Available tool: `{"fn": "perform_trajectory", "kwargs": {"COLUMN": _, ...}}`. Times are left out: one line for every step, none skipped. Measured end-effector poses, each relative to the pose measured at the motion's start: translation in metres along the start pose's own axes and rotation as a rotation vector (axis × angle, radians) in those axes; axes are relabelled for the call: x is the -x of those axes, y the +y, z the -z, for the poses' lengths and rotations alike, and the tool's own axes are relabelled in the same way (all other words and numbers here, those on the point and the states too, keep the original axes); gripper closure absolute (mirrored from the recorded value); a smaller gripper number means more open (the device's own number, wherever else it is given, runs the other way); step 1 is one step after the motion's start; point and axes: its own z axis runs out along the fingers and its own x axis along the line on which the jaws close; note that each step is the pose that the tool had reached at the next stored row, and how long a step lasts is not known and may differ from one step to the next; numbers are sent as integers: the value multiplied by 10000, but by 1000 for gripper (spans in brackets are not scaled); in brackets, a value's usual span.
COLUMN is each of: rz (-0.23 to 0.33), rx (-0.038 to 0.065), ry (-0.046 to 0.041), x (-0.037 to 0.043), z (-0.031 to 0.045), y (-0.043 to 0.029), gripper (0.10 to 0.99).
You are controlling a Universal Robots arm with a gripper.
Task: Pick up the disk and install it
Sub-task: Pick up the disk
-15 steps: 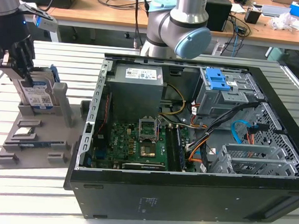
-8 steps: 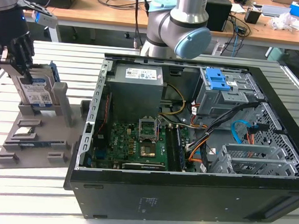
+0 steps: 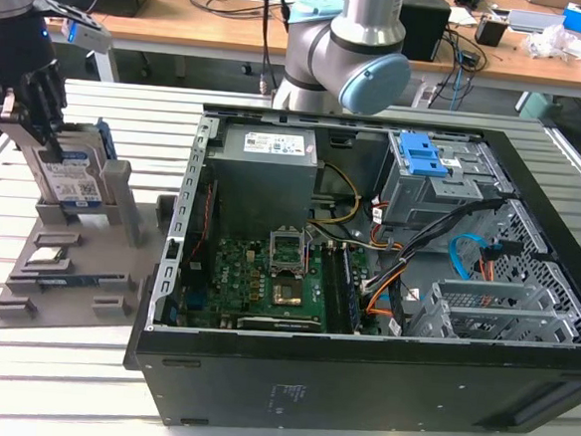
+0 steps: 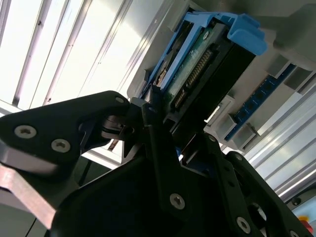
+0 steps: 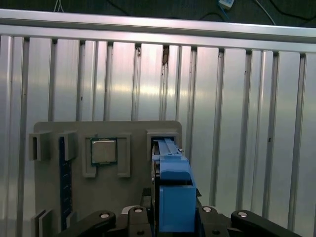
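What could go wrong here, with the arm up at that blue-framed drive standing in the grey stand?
1. The disk stands upright in a slot of the grey holder, the gripper at its top; a crooked pull might jam it or drag the holder.
2. A processor chip lies nearby on that holder and could get knocked.
3. Loose cables beside the drive cage might snag.

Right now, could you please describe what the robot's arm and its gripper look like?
The arm is built of round silver-grey tubes with bulky joints closed by light blue caps. The gripper is matte black. Its fingers are flat, angular linked plates fastened with small silver screws.
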Motion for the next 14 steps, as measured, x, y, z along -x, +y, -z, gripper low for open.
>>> {"fn": "perform_trajectory", "kwargs": {"rz": 1, "rx": 3, "ry": 1, "x": 0, "z": 7, "y": 0, "gripper": 722}}
{"fn": "perform_trajectory", "kwargs": {"rz": 2, "rx": 4, "ry": 1, "x": -1, "z": 15, "y": -1, "gripper": 722}}
{"fn": "perform_trajectory", "kwargs": {"rz": 2, "rx": 2, "ry": 0, "x": -1, "z": 29, "y": -2, "gripper": 722}}
{"fn": "perform_trajectory", "kwargs": {"rz": 1, "rx": 3, "ry": 1, "x": -1, "z": 44, "y": -2, "gripper": 722}}
{"fn": "perform_trajectory", "kwargs": {"rz": 2, "rx": 2, "ry": 0, "x": -1, "z": 56, "y": -2, "gripper": 722}}
{"fn": "perform_trajectory", "kwargs": {"rz": 2, "rx": 1, "ry": 0, "x": -1, "z": 71, "y": -3, "gripper": 722}}
{"fn": "perform_trajectory", "kwargs": {"rz": 2, "rx": 1, "ry": 0, "x": -1, "z": 84, "y": -3, "gripper": 722}}
{"fn": "perform_trajectory", "kwargs": {"rz": 2, "rx": 1, "ry": 1, "x": -1, "z": 98, "y": -3, "gripper": 722}}
{"fn": "perform_trajectory", "kwargs": {"rz": 2, "rx": 1, "ry": 1, "x": -1, "z": 110, "y": -3, "gripper": 722}}
{"fn": "perform_trajectory", "kwargs": {"rz": 2, "rx": 2, "ry": 1, "x": -1, "z": 120, "y": -4, "gripper": 722}}
{"fn": "perform_trajectory", "kwargs": {"rz": 2, "rx": 2, "ry": 1, "x": -1, "z": 130, "y": -4, "gripper": 722}}
{"fn": "perform_trajectory", "kwargs": {"rz": 2, "rx": 2, "ry": 1, "x": -1, "z": 144, "y": -4, "gripper": 722}}
{"fn": "perform_trajectory", "kwargs": {"rz": 2, "rx": 1, "ry": 0, "x": -1, "z": 154, "y": -5, "gripper": 722}}
{"fn": "perform_trajectory", "kwargs": {"rz": 2, "rx": 2, "ry": 1, "x": -1, "z": 170, "y": -5, "gripper": 722}}
